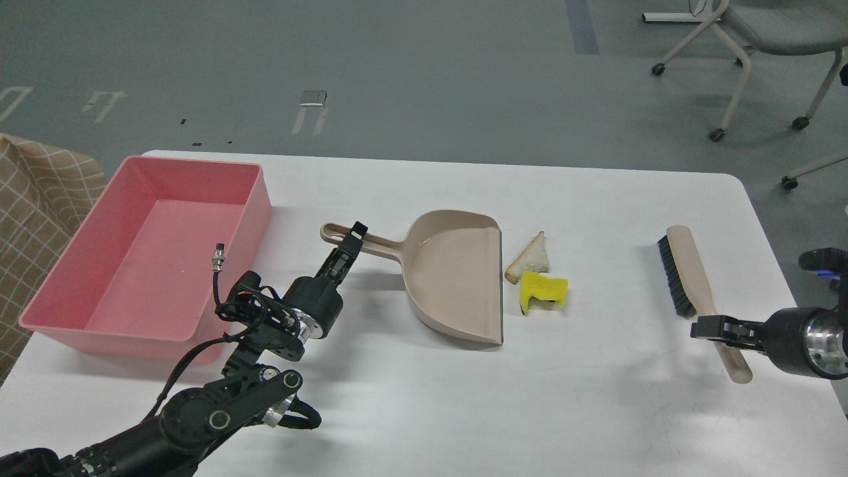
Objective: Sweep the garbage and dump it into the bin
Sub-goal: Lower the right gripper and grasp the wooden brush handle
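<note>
The bread slice and yellow sponge block lie touching near the middle of the table, just beside the open mouth of the dustpan, whose handle runs back toward the pink bin at the far left corner. My left gripper sits at that handle's tip, my right gripper at the brush handle near the right edge (the left is closed; whether the right has closed I cannot tell). Since the garbage lies between brush and pan, the likely sweep runs leftward across the brush's long axis.
</note>
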Robot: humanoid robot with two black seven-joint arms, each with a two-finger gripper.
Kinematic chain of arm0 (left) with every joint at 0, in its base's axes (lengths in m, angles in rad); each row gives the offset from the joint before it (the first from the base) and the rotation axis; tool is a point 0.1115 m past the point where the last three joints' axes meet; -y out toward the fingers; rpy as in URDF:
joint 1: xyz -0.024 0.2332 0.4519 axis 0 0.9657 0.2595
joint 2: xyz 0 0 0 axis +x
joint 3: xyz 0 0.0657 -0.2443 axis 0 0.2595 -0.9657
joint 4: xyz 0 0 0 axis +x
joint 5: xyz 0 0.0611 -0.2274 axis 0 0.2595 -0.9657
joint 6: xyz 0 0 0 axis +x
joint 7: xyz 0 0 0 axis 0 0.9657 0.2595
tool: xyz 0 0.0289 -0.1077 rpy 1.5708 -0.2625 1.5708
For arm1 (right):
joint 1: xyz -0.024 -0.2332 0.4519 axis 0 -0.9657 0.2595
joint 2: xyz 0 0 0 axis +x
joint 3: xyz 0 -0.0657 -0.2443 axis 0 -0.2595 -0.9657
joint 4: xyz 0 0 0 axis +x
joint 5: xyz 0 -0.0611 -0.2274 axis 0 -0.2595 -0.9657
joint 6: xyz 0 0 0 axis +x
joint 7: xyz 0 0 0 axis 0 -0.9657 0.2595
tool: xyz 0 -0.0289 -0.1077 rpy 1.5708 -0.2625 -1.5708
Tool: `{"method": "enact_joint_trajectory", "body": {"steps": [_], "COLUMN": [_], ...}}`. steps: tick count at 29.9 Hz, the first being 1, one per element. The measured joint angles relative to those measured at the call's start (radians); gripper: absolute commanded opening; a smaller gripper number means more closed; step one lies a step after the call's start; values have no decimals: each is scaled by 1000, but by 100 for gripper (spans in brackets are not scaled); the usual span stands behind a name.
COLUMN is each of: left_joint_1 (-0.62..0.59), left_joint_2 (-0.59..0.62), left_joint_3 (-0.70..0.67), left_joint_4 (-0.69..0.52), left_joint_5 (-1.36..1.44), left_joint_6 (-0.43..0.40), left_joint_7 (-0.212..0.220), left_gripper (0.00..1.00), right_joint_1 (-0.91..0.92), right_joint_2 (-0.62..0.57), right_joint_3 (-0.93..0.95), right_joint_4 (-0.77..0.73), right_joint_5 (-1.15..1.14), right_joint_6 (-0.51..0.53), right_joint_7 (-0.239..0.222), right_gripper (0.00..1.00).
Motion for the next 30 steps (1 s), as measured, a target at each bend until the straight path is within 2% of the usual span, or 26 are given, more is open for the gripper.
{"method": "enact_joint_trajectory", "body": {"steps": [2, 9, 10, 20, 23, 25, 26, 30], "left_joint_1": [0, 0, 0, 0, 0, 0, 0, 0], "left_joint_2": [-1, -2, -2, -3, -3, -3, -2, -1], "left_joint_3": [0, 0, 0, 0, 0, 0, 0, 0], "left_joint_4": [0, 0, 0, 0, -1, -1, -1, -1], "left_joint_5": [0, 1, 1, 1, 1, 0, 0, 0], "left_joint_6": [0, 0, 0, 0, 0, 0, 0, 0], "left_joint_7": [0, 0, 0, 1, 2, 2, 2, 2], "left_gripper": [0, 0, 0, 0, 0, 0, 0, 0], "right_joint_1": [0, -1, -1, 1, 1, 1, 1, 2], "right_joint_2": [0, 0, 0, 0, 0, 0, 0, 1], "right_joint_3": [0, 1, 1, 2, 2, 2, 2, 4], "right_joint_4": [0, 0, 0, 0, 0, -1, -1, 0], "right_joint_5": [0, 0, 0, 2, 2, 2, 2, 2], "right_joint_6": [0, 0, 0, 5, 7, 8, 8, 8], "right_joint_7": [-2, -4, -4, -6, -6, -6, -6, -6], "right_gripper": [61, 51, 46, 26, 15, 14, 10, 4]}}
